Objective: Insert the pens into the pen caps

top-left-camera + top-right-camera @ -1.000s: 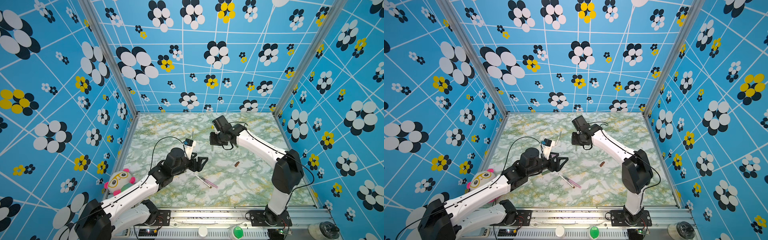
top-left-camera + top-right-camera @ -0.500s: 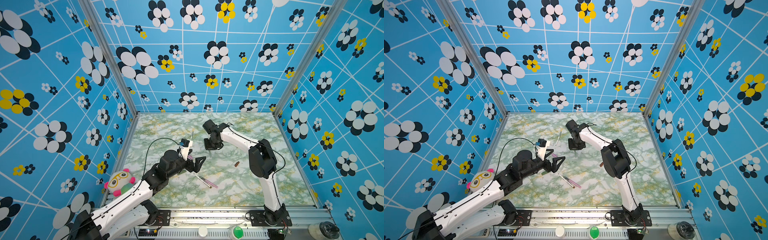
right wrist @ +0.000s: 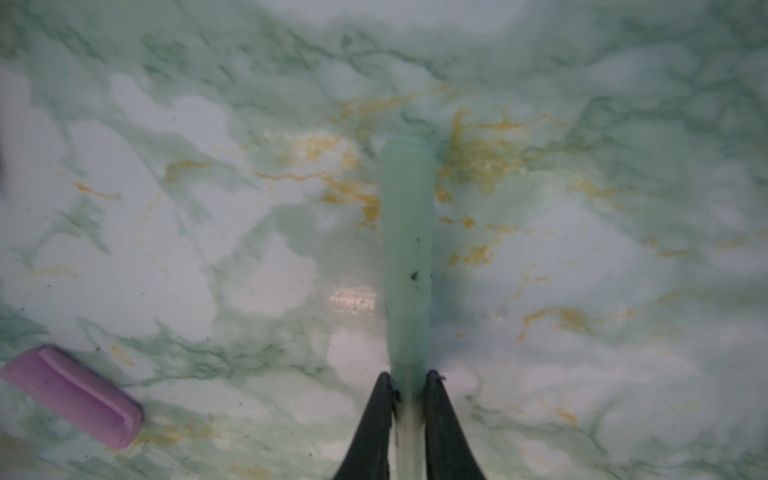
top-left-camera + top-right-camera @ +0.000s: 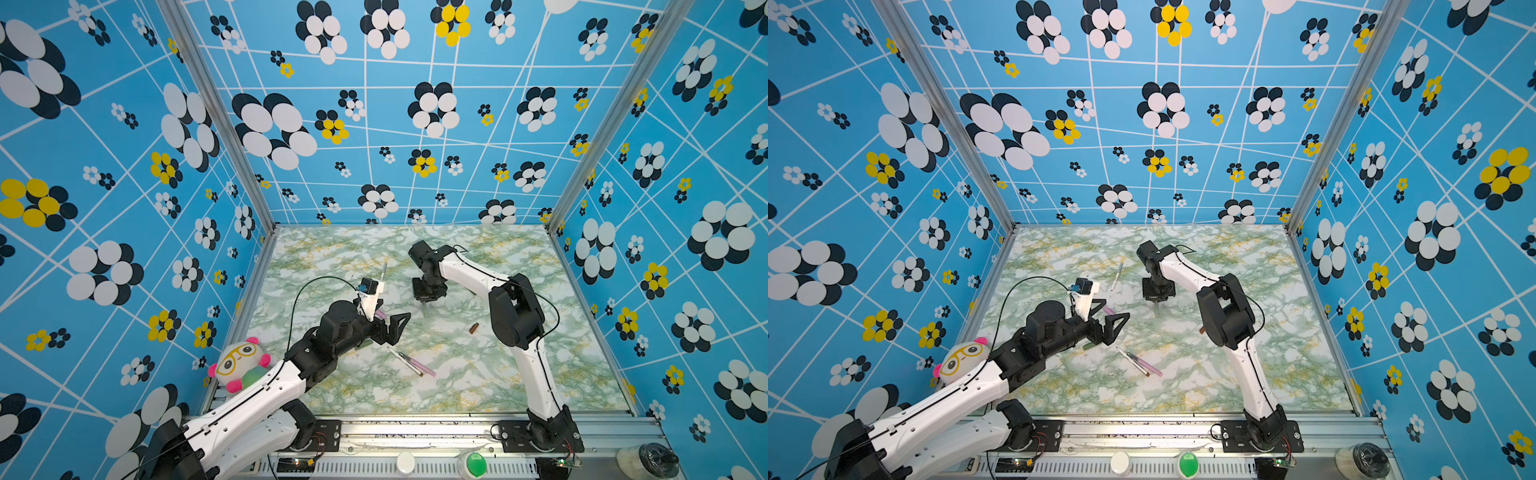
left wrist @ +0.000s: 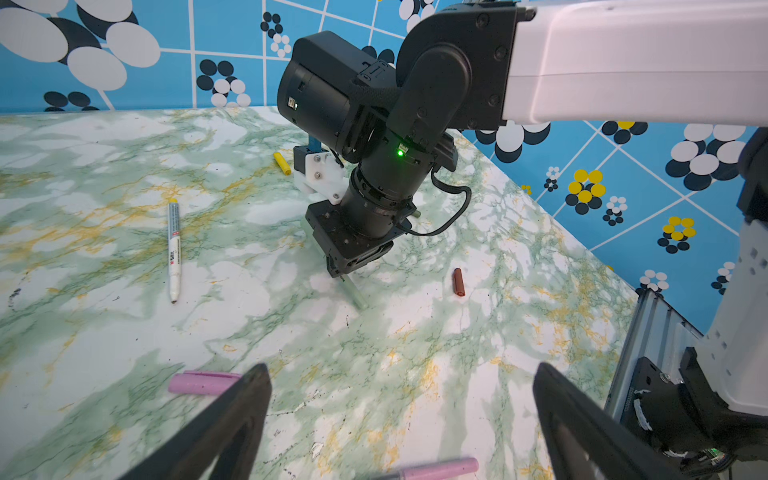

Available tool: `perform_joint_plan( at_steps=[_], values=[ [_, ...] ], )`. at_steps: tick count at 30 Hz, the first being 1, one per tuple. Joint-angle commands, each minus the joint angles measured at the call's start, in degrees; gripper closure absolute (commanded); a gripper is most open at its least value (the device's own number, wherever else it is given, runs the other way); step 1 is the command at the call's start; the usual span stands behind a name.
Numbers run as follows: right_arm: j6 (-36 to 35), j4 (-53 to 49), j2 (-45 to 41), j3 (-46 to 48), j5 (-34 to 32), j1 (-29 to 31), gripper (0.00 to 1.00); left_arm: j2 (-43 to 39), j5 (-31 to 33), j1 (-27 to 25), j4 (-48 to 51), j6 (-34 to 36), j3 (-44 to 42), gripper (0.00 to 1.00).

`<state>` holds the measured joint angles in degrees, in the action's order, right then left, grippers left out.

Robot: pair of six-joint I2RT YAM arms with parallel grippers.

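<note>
Right tool (image 3: 409,384) is clenched on the pale green pen (image 3: 409,419). I read the pale green cap (image 3: 407,249) as fitted over the pen's end, angled down at the table (image 3: 582,249), though I cannot tell whether it touches. The pink cap (image 3: 75,395) lies near on the left arm's side and the brown cap (image 5: 458,281) lies apart on the other. Left tool (image 5: 400,370) stands released, jaws wide and holding nothing, well above the table.
</note>
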<state>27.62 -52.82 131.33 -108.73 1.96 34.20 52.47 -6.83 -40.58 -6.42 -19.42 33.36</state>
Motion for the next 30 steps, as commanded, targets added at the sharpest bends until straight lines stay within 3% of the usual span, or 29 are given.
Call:
perform_joint_plan(
  at_steps=[1, 20, 30],
  values=[
    [0.3, -2.3, 1.6, -2.0, -1.5, -0.2, 0.82, 0.4, -0.1, 0.4, -1.0, -1.0, -0.5, 0.01],
    [1.3, -1.6, 2.8, -2.6, -1.8, -1.0, 0.81, 1.1, -0.5, 0.4, -0.8, -1.5, -0.4, 0.01],
    [1.9, 0.4, -5.7, -1.2, -1.9, -1.1, 0.75, 0.9, 0.6, 0.6, -0.3, -2.1, 0.5, 0.01]
  ],
)
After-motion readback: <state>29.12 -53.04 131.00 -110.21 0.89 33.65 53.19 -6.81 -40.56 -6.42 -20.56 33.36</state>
